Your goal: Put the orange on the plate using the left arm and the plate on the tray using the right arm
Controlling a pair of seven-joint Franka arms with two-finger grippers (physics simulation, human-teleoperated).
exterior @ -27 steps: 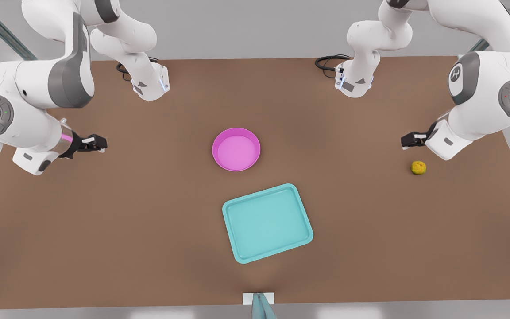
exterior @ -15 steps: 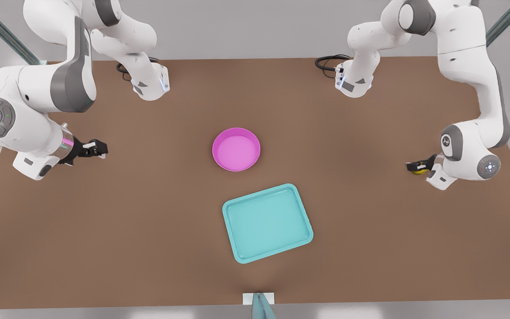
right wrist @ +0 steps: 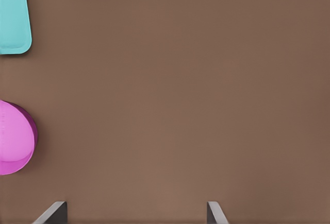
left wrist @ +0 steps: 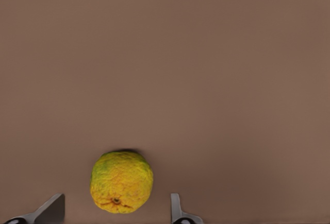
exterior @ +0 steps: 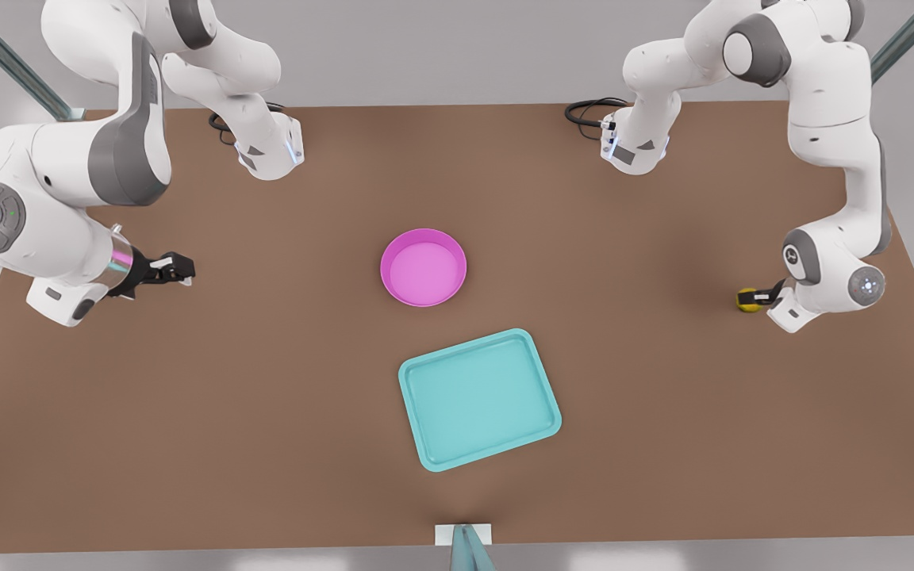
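On the brown table [exterior: 266, 412], left gripper [left wrist: 116, 211] is above the orange [left wrist: 121, 181], fingers spread; right gripper [exterior: 175, 270] hovers open.

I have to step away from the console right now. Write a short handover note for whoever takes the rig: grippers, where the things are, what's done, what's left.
Left gripper: at the front view's right, still above the table, fingers open above the orange, not closed on it.
Right gripper: at the front view's left, open, waiting above bare table, away from the plate.
Plate: mid-table, nothing in it. Tray: nearer the camera than the plate, nothing on it.
Done: left arm lined up on the orange.
Left: grasp the orange, put it on the plate, then right arm moves the plate onto the tray.
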